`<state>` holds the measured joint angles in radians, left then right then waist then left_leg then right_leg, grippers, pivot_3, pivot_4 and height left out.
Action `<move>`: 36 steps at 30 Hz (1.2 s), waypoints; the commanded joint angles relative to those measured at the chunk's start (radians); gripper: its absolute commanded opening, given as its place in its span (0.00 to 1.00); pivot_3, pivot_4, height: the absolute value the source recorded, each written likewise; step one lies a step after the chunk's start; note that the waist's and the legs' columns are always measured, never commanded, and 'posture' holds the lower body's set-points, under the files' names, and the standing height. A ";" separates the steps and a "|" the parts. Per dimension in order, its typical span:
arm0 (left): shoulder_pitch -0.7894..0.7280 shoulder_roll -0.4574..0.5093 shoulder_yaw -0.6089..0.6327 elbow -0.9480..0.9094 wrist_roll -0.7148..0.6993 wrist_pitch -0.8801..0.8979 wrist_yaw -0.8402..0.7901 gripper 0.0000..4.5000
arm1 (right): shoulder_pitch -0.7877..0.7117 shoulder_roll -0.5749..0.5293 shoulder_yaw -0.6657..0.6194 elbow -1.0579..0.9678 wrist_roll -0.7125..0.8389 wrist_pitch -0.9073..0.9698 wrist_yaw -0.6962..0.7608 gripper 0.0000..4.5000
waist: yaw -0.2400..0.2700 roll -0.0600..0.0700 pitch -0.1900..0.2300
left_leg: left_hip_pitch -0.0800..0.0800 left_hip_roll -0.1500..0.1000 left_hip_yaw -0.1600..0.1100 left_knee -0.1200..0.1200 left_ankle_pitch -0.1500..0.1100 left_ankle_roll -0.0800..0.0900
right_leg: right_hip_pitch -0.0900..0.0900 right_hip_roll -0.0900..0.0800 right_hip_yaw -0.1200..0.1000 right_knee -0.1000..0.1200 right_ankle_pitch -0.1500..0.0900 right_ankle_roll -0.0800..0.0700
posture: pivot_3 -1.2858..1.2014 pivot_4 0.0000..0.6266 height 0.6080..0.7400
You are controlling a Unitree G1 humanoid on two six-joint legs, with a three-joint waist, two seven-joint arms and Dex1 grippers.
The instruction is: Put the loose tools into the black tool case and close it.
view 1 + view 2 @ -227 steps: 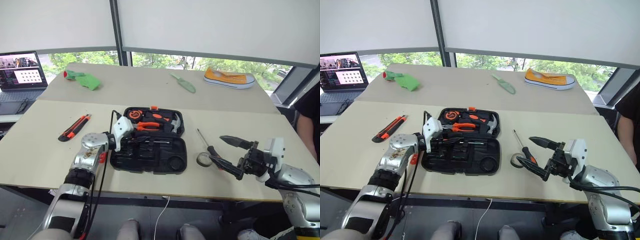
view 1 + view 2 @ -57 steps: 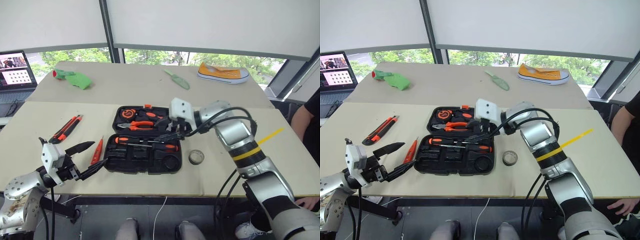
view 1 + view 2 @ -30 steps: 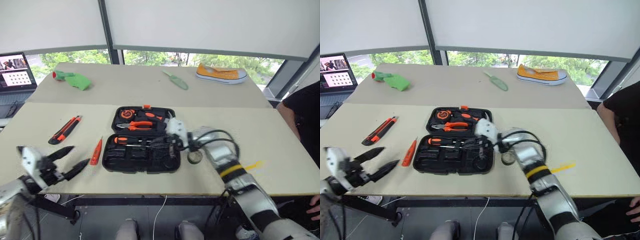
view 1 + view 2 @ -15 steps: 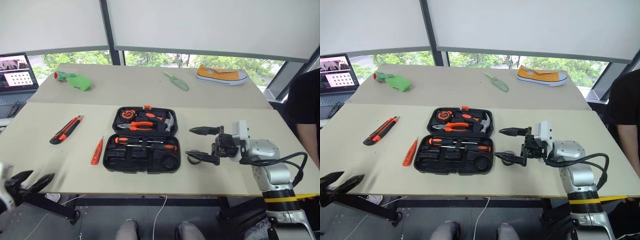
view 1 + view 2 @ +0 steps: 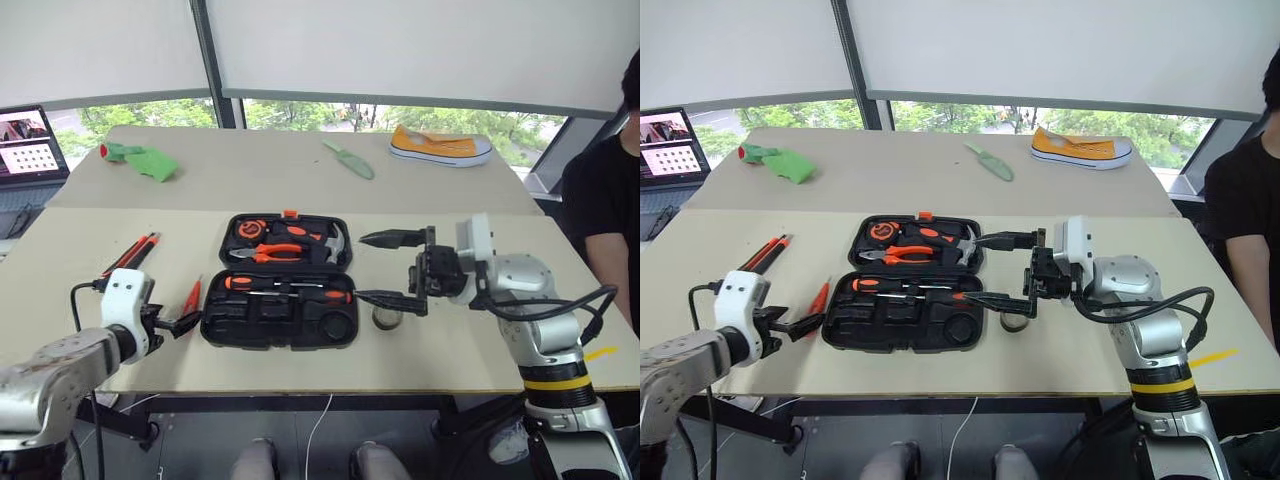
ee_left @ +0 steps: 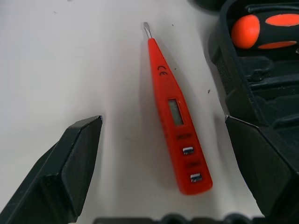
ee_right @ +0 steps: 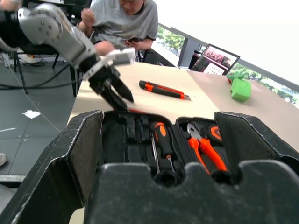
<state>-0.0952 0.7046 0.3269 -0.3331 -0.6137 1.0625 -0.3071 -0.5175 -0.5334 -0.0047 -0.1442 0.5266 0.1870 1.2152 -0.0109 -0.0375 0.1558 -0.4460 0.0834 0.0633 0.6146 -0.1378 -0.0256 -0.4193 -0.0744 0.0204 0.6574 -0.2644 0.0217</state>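
The black tool case (image 5: pixel 280 280) lies wide open in the middle of the near table (image 5: pixel 480 340), hammer and pliers sitting in the far half, an orange-and-black screwdriver (image 5: pixel 290 284) lying in the near half. Left gripper (image 5: pixel 180 322) is low at the table's near edge, fingers spread wide and empty, with the slim orange tester pen (image 6: pixel 175 109) lying flat on the table between them, just beside the case's left wall and touching neither finger. The utility knife (image 5: pixel 128 255) is loose on the table, off to the left of the pen and well apart from the case. Over on the right, the right gripper (image 5: pixel 395 268) hangs above the table pointing toward the case, jaws spread wide, nothing in them. The grey tape roll (image 5: pixel 386 317) sits on the table just past the case's right edge, under the lower finger.
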 commanded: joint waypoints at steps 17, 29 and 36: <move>-0.078 0.232 -0.002 0.329 0.088 -0.706 -0.789 0.10 | -0.015 -0.051 -0.007 -0.154 0.075 0.128 -0.036 1.00 | 0.012 -0.002 0.001 | -0.001 0.001 0.001 -0.001 0.000 -0.001 | -0.001 -0.002 -0.003 -0.001 -0.001 -0.002 | 0.52 0.24 1.00; -0.484 0.186 -0.520 0.417 0.426 -0.807 -1.011 0.10 | 0.049 -0.121 0.005 -0.190 0.057 0.194 -0.051 1.00 | 0.021 -0.002 0.001 | -0.006 0.000 0.001 0.002 0.001 0.000 | -0.002 0.000 -0.002 -0.001 0.000 0.001 | 0.52 0.24 1.00; -0.545 0.187 -0.603 0.527 0.576 -0.924 -1.023 0.10 | 0.105 -0.140 -0.009 -0.224 0.067 0.195 -0.075 1.00 | 0.016 -0.002 0.001 | -0.006 0.001 -0.001 0.003 0.001 0.001 | -0.003 0.002 -0.002 0.000 0.000 0.001 | 0.52 0.24 1.00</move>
<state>-0.6195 0.8747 -0.2634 0.1642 -0.0866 0.1839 -1.3277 -0.4182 -0.6584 0.0209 -0.3283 0.5728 0.3793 1.1492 0.0047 -0.0392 0.1569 -0.4521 0.0840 0.0624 0.6181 -0.1372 -0.0250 -0.4218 -0.0731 0.0188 0.6572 -0.2648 0.0230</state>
